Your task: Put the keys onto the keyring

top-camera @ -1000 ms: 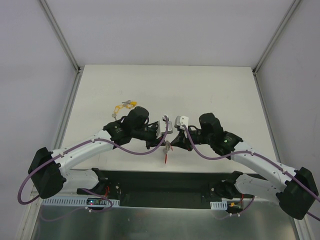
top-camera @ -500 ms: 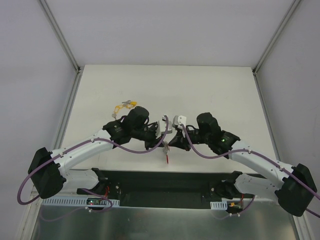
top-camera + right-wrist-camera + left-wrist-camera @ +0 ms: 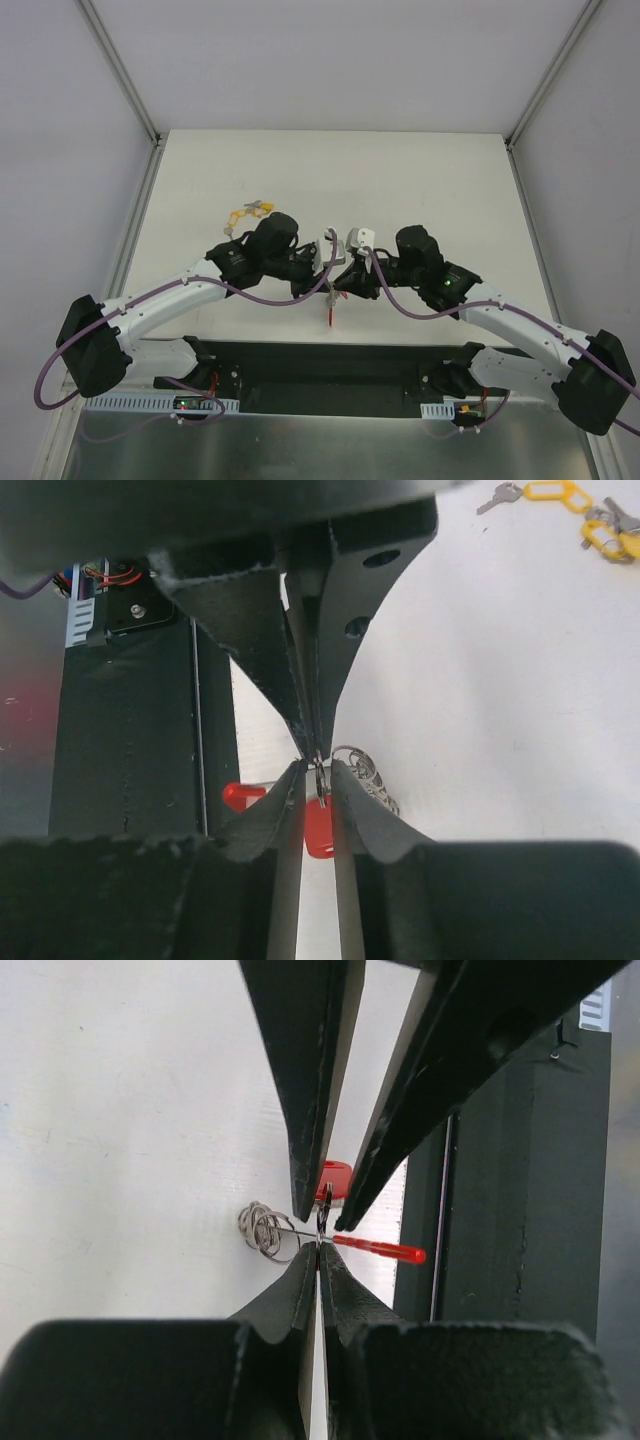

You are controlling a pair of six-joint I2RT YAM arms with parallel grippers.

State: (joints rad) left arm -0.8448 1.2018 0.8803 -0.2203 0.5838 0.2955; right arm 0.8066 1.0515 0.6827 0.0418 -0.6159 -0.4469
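The left arm (image 3: pixel 170 295) and right arm (image 3: pixel 520 325) are built from white tubular links joined by bulky black joint housings (image 3: pixel 95 345). A purple cable (image 3: pixel 260 298) runs along each arm in loose loops. A white camera block (image 3: pixel 362 240) is mounted at each wrist. Red wires (image 3: pixel 215 383) show at the base. The left gripper (image 3: pixel 319 1248) and right gripper (image 3: pixel 318 772) carry matte black fingers (image 3: pixel 270 1310) tapering to thin tips. Round holes (image 3: pixel 375 557) pierce the finger flanks.
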